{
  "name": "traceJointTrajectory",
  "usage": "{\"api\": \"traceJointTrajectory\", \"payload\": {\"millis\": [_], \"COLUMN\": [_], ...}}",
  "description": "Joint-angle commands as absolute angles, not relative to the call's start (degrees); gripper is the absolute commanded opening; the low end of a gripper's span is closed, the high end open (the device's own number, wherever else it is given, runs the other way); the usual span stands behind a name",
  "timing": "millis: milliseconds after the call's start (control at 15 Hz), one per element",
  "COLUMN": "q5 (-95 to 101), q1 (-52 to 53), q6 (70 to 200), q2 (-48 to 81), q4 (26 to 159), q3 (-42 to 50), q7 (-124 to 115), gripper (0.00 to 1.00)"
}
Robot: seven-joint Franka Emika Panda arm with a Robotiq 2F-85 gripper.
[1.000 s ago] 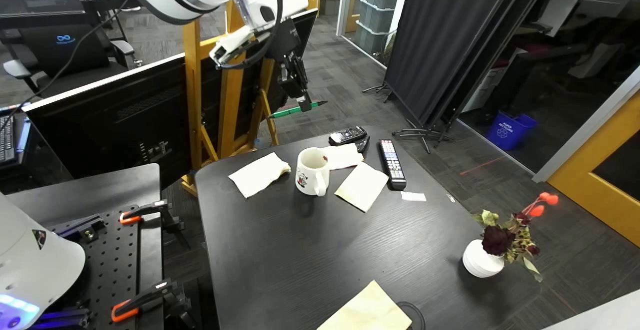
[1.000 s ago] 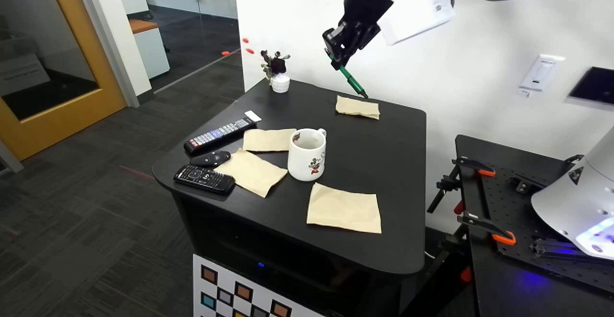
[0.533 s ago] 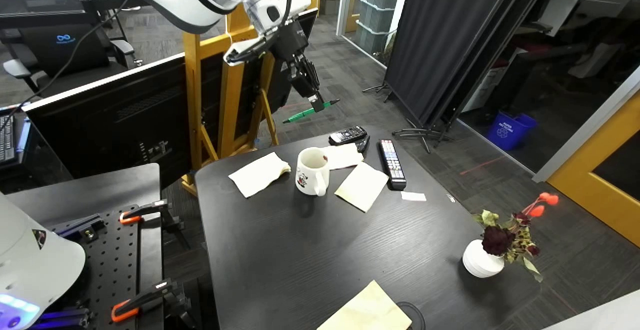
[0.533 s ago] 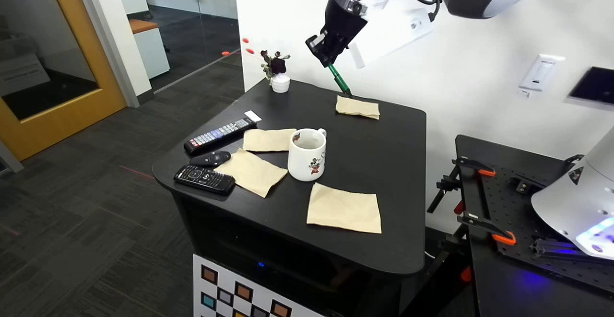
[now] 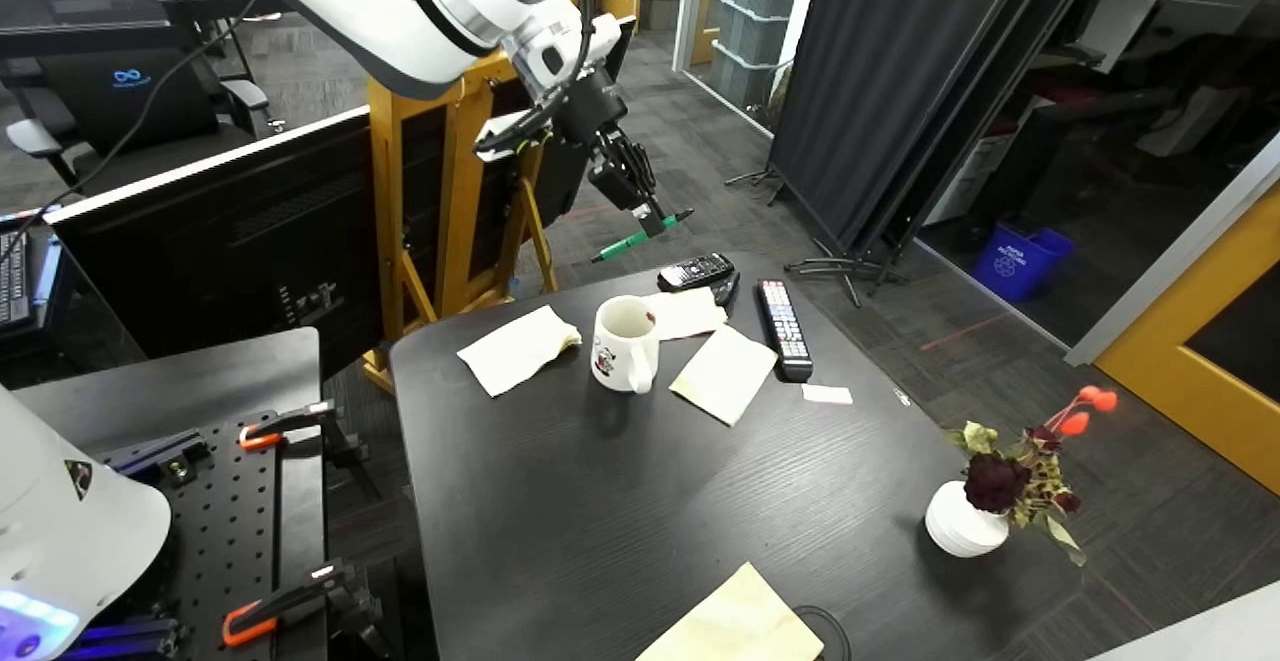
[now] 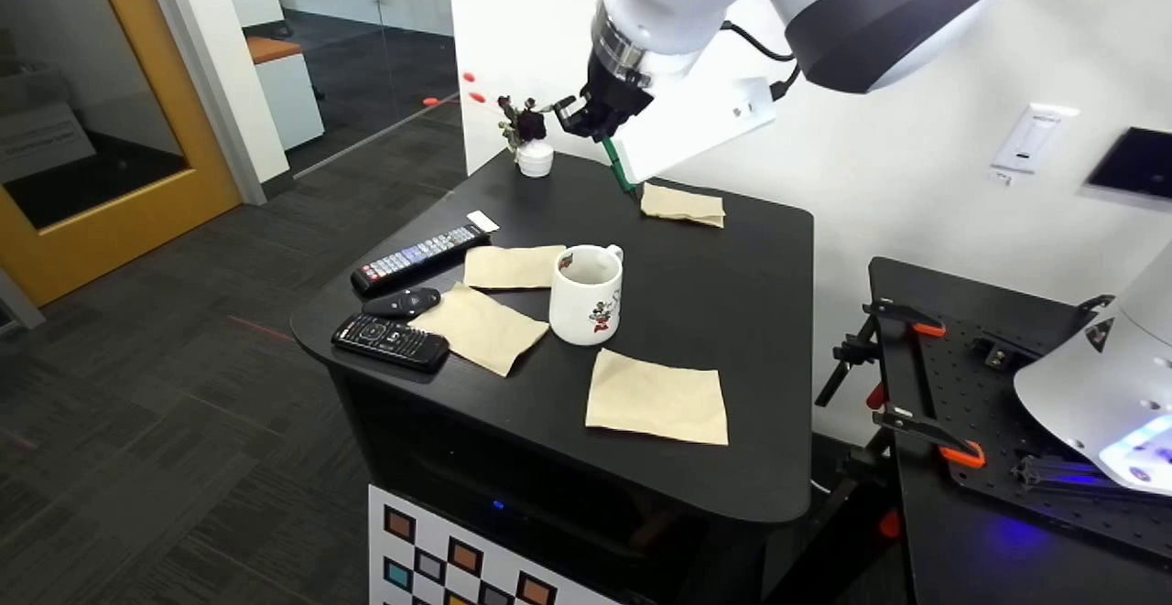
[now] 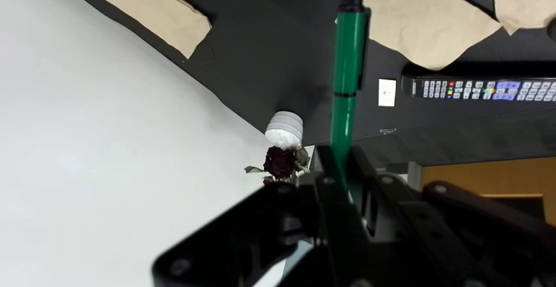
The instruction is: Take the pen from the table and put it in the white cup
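- In an exterior view, your arm point(image 5: 455, 26) slants down from the top left, and the gripper point(image 5: 652, 225) hangs at a tilt above table height.
- You have it clamped around the green pen point(image 7: 349, 52) part-way along, with a dark end sticking out on each side.
- The pen is up in the air, apart from the white cup point(image 6: 584, 312), which stands upright on the table point(image 6: 714, 294).
- Compared with a second ago, your gripper sits lower and farther right in that exterior view, and the pen slopes more steeply; the cup is where it was.
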State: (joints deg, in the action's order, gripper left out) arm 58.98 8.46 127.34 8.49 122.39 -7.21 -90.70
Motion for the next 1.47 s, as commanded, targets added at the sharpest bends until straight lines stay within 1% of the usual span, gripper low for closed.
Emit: {"api": "traceJointTrajectory", "payload": {"millis": [0, 667, 1067, 1400], "q5": [64.2, 73.6, 73.2, 73.0], "q1": [10.0, 12.2, 16.3, 17.0], "q6": [123.9, 117.4, 110.4, 107.6], "q2": [12.4, 21.2, 26.7, 29.0], "q4": [118.1, 112.8, 112.5, 111.3], "q3": [-6.6, -6.6, -8.3, -8.2], "q7": [-97.9, -116.0, -124.6, -127.4], "gripper": [0.03, 0.03, 0.03, 0.03]}}
